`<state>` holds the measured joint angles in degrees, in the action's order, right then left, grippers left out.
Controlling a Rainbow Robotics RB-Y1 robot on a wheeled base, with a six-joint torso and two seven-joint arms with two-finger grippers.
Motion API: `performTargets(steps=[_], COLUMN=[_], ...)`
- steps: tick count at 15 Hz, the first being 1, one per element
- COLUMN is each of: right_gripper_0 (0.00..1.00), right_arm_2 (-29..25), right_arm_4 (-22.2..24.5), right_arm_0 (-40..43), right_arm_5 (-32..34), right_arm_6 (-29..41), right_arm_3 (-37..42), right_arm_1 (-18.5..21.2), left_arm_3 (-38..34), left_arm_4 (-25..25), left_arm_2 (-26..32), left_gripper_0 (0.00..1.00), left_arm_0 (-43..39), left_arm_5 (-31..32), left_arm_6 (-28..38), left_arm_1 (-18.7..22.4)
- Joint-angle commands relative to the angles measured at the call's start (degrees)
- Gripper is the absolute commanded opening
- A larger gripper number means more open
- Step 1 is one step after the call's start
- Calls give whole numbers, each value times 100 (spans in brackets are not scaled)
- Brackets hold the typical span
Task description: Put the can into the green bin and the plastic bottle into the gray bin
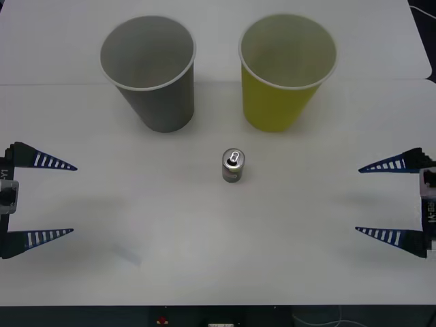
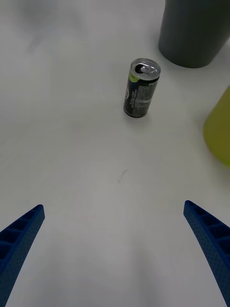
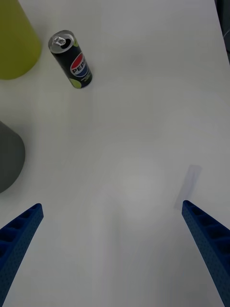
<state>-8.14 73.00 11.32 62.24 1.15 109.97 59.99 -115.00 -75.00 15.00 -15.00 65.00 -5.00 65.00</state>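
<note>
Front view: the can point(image 1: 233, 165) stands upright at frame centre on the white table point(image 1: 204, 259), silver top with pull tab facing up, dark body below. It touches nothing. The gray bin point(image 1: 151, 71) sits in the upper left of centre and the green bin point(image 1: 285, 71) in the upper right of centre; both are upright, mouths open, pale inside, well apart from each other, with the can below the gap between them. The left gripper point(image 1: 51, 199) is at the left edge of the frame, mid-height, its two blue ribbed fingers spread wide and pointing toward centre, holding nothing. The right gripper point(image 1: 378, 199) is at the right edge at about the same height, fingers likewise spread wide and pointing inward, holding nothing. Both grippers are well apart from the can and from the bins. A faint pale strip, like clear tape, lies on the table in the lower left of the front view. Right wrist view: the can point(image 2: 141, 88) is upright in the upper middle, greenish label and small print visible; the gray bin point(image 2: 194, 33) is at the upper right corner and the green bin point(image 2: 219, 129) at the right edge. Left wrist view: the can point(image 3: 72, 60) is in the upper left, showing a Pepsi logo, just beside the green bin point(image 3: 14, 43); the gray bin point(image 3: 8, 158) is at the left edge.
</note>
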Motion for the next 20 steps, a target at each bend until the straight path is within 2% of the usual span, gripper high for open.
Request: performTargets(steps=[1, 9, 20], right_gripper_0=[100, 100, 100], right_arm_2=[331, 1192, 1456], right_arm_4=[-146, -287, -269], right_arm_0=[-262, -1379, -2591], right_arm_5=[-98, -98, -54], right_arm_6=[-124, -441, -1056], right_arm_3=[-310, -1725, -3694], right_arm_1=[-190, -1341, -2941], left_arm_3=[0, 0, 0], left_arm_4=[0, 0, 0], left_arm_2=[0, 0, 0], left_gripper_0=[100, 100, 100], left_arm_0=[0, 0, 0], left_arm_5=[0, 0, 0], left_arm_6=[0, 0, 0], left_arm_1=[0, 0, 0])
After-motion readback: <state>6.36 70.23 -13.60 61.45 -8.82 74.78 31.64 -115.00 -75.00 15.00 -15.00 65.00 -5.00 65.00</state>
